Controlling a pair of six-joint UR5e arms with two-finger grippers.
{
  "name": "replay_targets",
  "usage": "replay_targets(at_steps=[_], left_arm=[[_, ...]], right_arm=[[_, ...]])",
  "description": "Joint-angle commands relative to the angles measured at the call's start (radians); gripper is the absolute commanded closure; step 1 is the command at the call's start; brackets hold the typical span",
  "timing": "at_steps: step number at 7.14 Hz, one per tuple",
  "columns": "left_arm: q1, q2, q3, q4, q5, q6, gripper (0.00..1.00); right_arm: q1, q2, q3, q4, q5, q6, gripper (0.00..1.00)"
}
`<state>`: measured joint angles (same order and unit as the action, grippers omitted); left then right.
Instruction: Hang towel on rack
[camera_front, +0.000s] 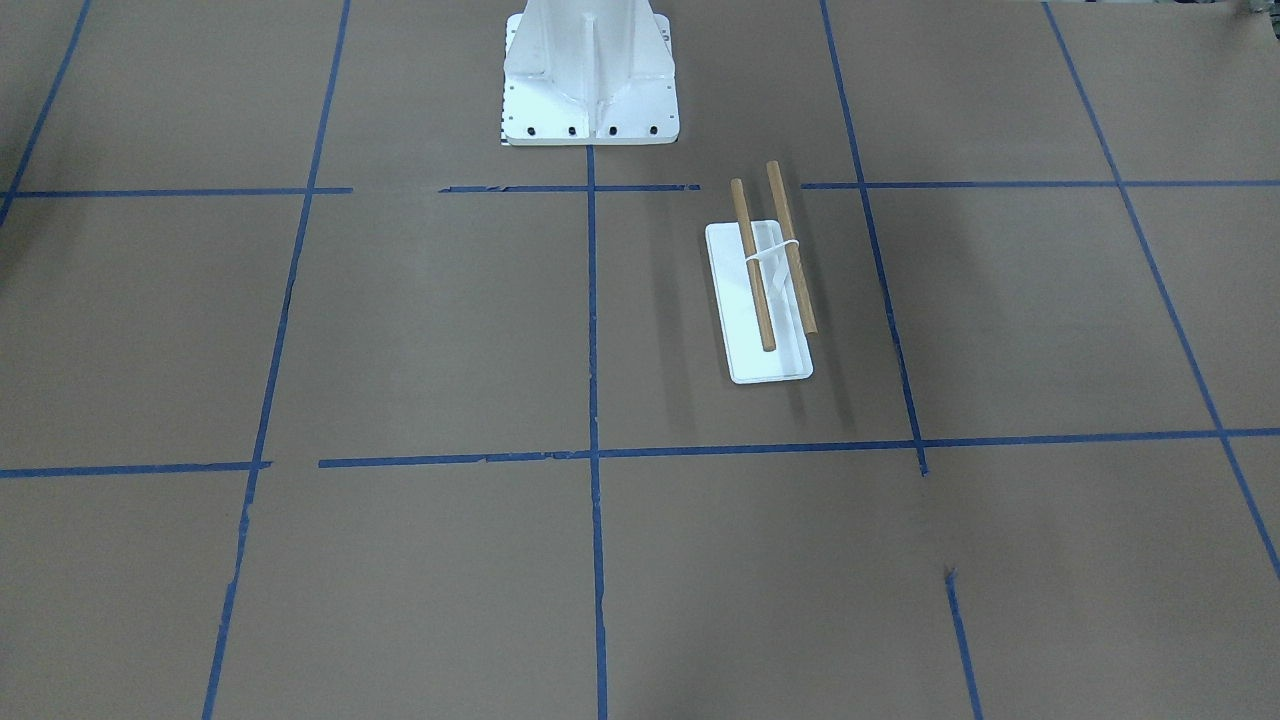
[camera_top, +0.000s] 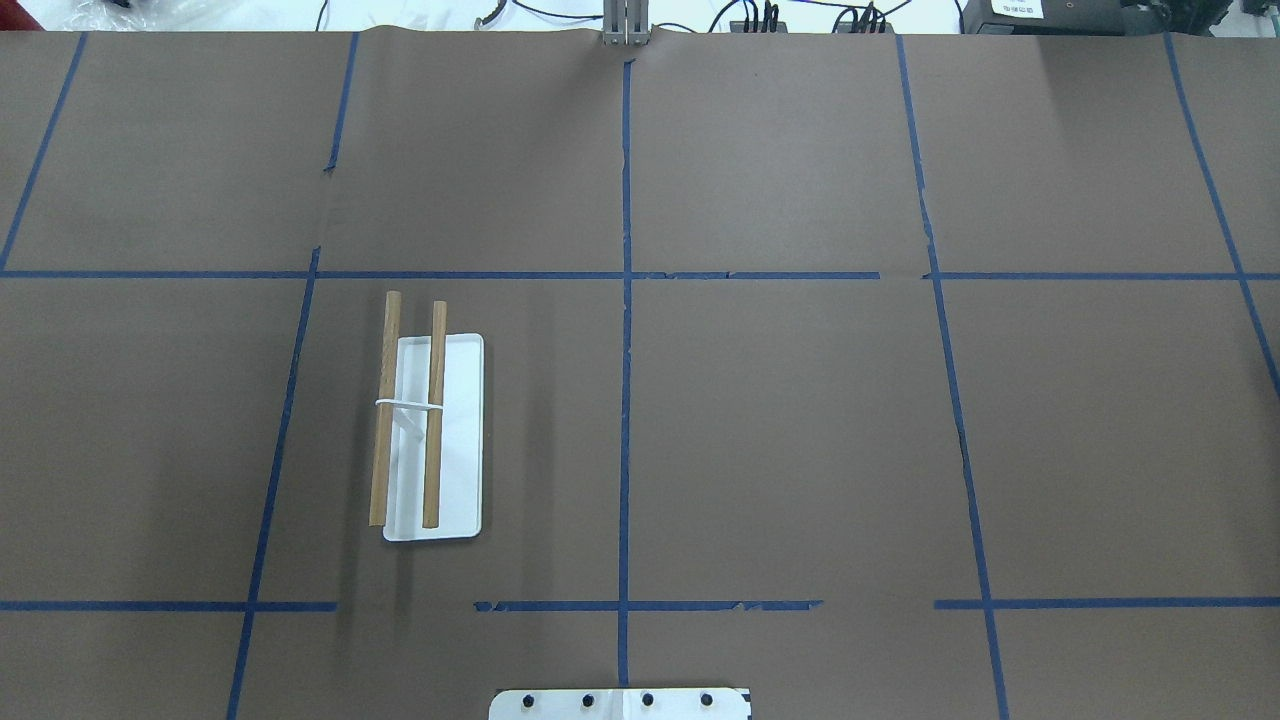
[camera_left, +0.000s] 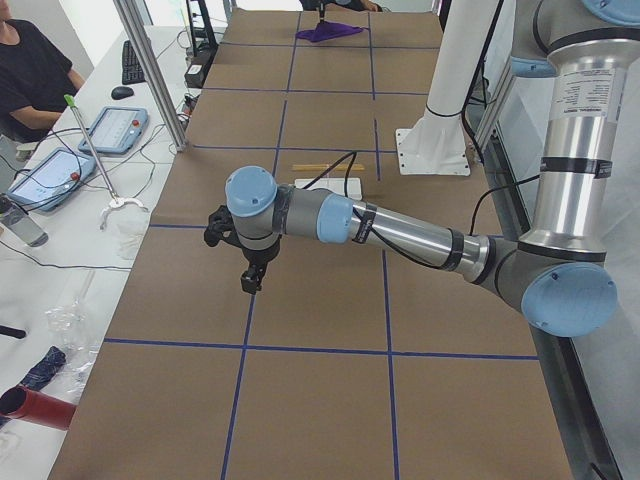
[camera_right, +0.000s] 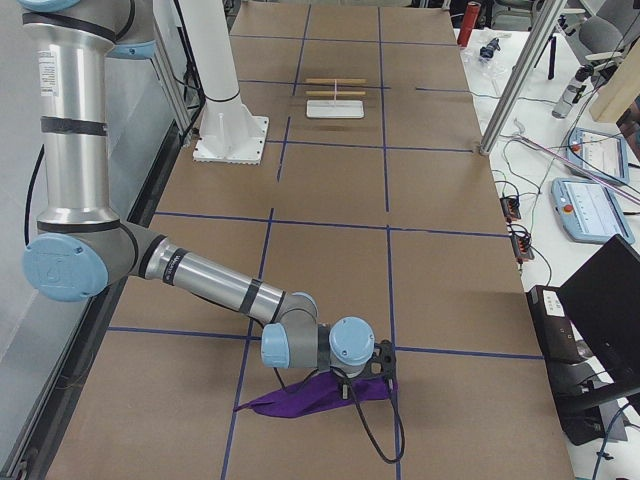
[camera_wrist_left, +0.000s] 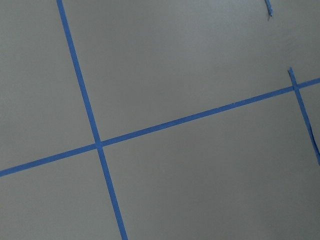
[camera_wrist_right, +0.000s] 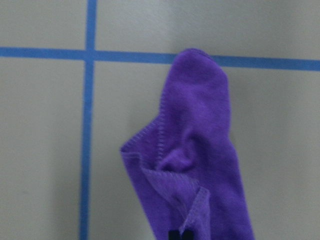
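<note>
— Right claw (camera_wrist_right: 179, 235) is already raising the towel (camera_wrist_right: 200, 150), see? Only its dark tips show at the bottom of the wrist view, close together, with a ridge of purple cloth gathered between them. I'd call that pinched on the cloth.

— Where's that from the rack (camera_top: 455, 440)?

— Well apart from it, toward the robot's right end of the desk (camera_top: 800, 450). Most of the towel lies crumpled on the surface, its far tip touching a blue tape line (camera_wrist_right: 50, 52). Nothing hangs on the rack, and its two dowels (camera_top: 436, 415) are bare, parallel over the white base.

— So which step is this?

— The pick-up, I'd say. The grip looks made, the lift under way.

— And the left claw (camera_left: 250, 282)?

— It hangs over bare desk on the other side of the rack from the towel, pointing down, with nothing in it that I can see. Whether its fingers are apart or together, I cannot tell from where it shows.

— What comes next?

— My guess is to keep raising the cloth until its loose end clears the desk and carry it over to the rack. Then come in above the dowels, crosswise to them, and lower it so a tail falls on each side of one. Soft cloth held by a single pinch will swing, and it may slide off a smooth dowel if it lands lopsided.
</note>
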<state>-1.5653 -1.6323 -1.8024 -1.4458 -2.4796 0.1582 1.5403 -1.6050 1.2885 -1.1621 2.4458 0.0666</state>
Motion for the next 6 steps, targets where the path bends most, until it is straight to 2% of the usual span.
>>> replay_targets(at_steps=[1,2,3,4,5,6], left_arm=[[0.007,-0.052,-0.009,-0.048,-0.057,-0.213,0.0],[0.02,-0.052,-0.006,-0.182,-0.071,-0.367,0.0],[0.068,-0.052,-0.008,-0.314,-0.071,-0.493,0.0],[0.102,-0.052,0.003,-0.415,-0.071,-0.646,0.0],[0.172,-0.076,0.005,-0.526,-0.071,-0.755,0.0],[0.25,-0.122,0.0,-0.579,-0.071,-0.94,0.0]], right_arm=[[-0.021,-0.006,0.186,-0.001,0.155,0.218,1.0],[-0.081,0.002,0.281,-0.001,0.189,0.304,1.0],[-0.171,0.008,0.424,0.002,0.177,0.517,1.0],[-0.265,0.06,0.539,0.002,0.173,0.732,1.0],[-0.334,0.171,0.581,0.002,0.167,0.983,1.0],[-0.415,0.306,0.591,0.002,0.121,1.192,1.0]])
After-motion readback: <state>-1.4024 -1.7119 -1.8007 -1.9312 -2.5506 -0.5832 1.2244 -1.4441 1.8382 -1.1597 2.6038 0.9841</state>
